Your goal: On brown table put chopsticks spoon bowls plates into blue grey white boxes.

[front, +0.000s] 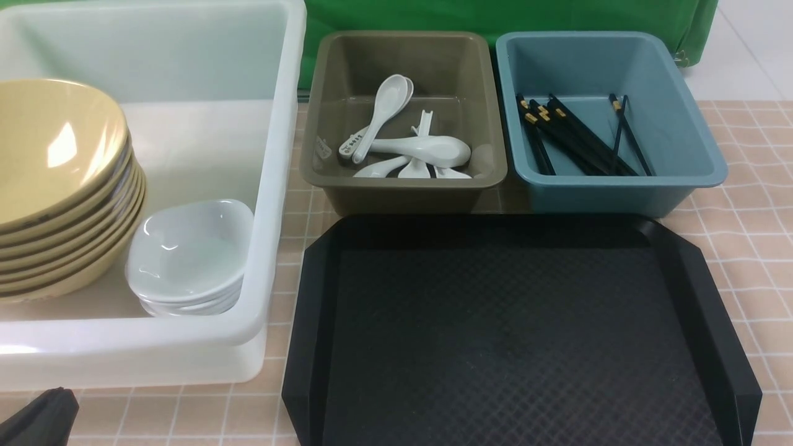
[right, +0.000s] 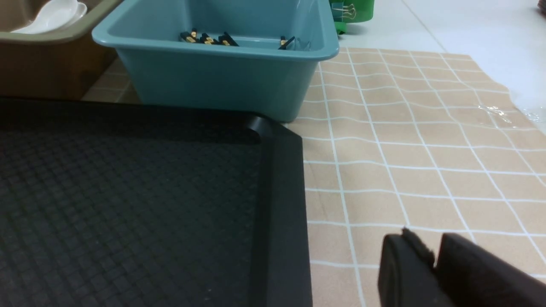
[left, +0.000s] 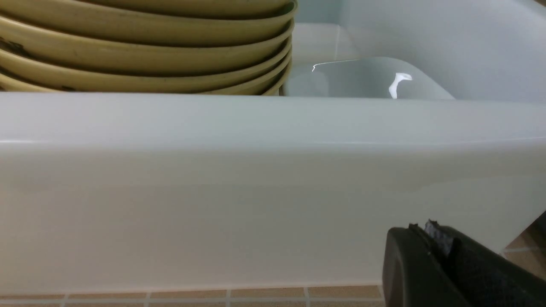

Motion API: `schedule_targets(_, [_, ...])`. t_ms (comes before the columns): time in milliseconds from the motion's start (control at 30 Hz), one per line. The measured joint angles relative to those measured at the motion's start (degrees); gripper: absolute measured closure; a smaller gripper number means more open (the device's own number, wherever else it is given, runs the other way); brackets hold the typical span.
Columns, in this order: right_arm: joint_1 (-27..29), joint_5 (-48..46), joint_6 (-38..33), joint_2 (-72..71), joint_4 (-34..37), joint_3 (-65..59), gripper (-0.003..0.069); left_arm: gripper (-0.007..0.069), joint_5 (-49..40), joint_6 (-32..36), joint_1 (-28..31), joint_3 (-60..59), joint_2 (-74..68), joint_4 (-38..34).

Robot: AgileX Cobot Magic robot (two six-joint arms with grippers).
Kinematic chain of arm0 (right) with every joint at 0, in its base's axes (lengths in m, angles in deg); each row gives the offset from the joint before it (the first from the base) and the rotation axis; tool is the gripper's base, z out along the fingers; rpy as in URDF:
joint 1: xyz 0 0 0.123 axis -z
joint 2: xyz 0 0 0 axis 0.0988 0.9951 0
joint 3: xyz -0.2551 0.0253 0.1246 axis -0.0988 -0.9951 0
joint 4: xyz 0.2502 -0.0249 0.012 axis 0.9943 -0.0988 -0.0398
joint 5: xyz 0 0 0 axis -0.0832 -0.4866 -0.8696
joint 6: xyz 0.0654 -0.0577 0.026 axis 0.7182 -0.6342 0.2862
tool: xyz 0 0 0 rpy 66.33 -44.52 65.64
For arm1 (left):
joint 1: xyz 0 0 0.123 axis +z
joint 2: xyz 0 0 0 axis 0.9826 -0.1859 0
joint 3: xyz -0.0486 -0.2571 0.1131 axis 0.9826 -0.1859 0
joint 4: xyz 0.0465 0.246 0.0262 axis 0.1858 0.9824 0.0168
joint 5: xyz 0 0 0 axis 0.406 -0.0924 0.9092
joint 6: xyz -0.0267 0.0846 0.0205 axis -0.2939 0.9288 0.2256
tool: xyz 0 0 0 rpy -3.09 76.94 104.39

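Observation:
The white box (front: 272,186) holds a stack of yellow bowls (front: 56,186) and a stack of small white dishes (front: 189,257). The grey-brown box (front: 322,167) holds several white spoons (front: 421,148). The blue box (front: 700,155) holds several black chopsticks (front: 576,136). My left gripper (left: 422,228) is shut and empty, low by the white box's (left: 273,192) near wall; its tip shows at the front view's bottom left (front: 43,415). My right gripper (right: 420,245) is part open and empty above the tablecloth, right of the black tray (right: 281,192); it is out of the front view.
The black tray (front: 310,322) lies empty in front of the grey-brown and blue boxes. A tan checked tablecloth (front: 756,248) covers the table. A green cloth (front: 495,15) hangs behind the boxes. White floor (right: 477,25) lies beyond the table's right edge.

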Motion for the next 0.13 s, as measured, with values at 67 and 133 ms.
schedule_targets(67, [0.00, 0.00, 0.00, 0.00, 0.00, 0.00, 0.0494, 0.0631, 0.00, 0.00, 0.00, 0.00, 0.00, 0.00])
schedule_targets(133, [0.00, 0.00, 0.00, 0.00, 0.00, 0.00, 0.0491, 0.0631, 0.00, 0.00, 0.00, 0.00, 0.00, 0.00])
